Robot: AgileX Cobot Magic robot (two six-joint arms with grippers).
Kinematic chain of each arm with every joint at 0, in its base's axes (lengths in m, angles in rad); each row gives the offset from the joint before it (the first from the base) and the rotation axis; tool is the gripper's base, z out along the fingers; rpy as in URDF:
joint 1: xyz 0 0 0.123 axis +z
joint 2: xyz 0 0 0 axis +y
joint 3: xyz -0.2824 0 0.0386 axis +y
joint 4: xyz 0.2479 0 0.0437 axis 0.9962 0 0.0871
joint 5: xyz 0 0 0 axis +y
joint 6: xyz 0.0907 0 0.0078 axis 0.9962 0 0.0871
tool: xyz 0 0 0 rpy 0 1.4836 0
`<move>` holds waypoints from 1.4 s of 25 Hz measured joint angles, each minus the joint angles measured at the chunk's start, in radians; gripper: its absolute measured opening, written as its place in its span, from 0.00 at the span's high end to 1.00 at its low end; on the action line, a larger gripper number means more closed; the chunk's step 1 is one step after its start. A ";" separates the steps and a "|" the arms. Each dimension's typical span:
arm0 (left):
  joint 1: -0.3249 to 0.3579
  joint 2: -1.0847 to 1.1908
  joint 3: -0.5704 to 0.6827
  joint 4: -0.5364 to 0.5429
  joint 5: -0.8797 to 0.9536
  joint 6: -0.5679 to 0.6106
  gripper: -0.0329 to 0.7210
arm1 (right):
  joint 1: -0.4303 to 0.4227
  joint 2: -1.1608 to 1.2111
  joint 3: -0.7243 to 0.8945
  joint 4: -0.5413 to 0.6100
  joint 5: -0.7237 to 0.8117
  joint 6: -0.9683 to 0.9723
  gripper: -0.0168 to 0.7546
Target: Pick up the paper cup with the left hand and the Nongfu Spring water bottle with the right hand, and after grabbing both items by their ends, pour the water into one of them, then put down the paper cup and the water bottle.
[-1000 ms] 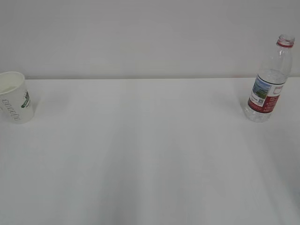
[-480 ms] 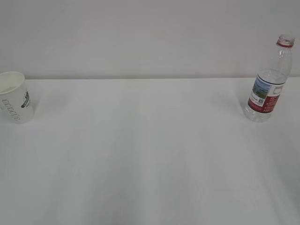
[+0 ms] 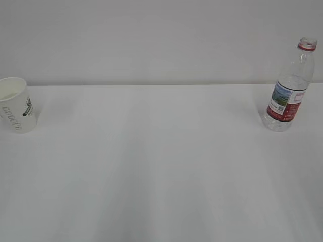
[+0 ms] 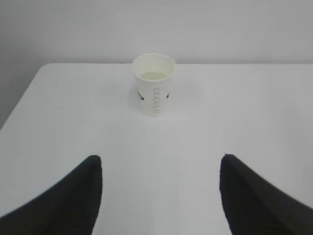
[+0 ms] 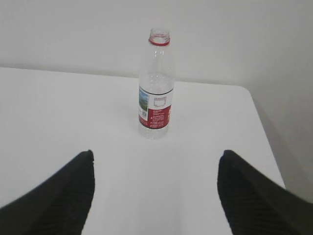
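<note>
The paper cup (image 3: 15, 104) still shows the same face as a second ago: its dark green logo sits in the same place on its side. A faint bluish patch at the lower right edge of the exterior view is gone.

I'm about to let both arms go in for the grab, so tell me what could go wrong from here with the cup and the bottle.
1. The water bottle stands uncapped, tall and narrow; a nudge from the right gripper could tip it and spill.
2. The paper cup is light and thin-walled; the left gripper might push it away or crush it.
3. In the exterior view the cup sits near the table's left edge, so a shove could send it off.
</note>
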 joint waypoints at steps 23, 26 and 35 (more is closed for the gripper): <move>-0.079 0.000 0.047 -0.004 0.230 0.008 0.29 | 0.000 -0.008 0.002 0.071 0.356 0.007 0.21; -0.089 0.000 0.047 -0.004 0.230 0.008 0.31 | 0.000 -0.019 0.023 0.062 0.386 0.034 0.22; -0.089 0.000 0.049 -0.004 0.230 0.008 0.32 | 0.000 -0.083 0.064 0.020 0.456 0.092 0.21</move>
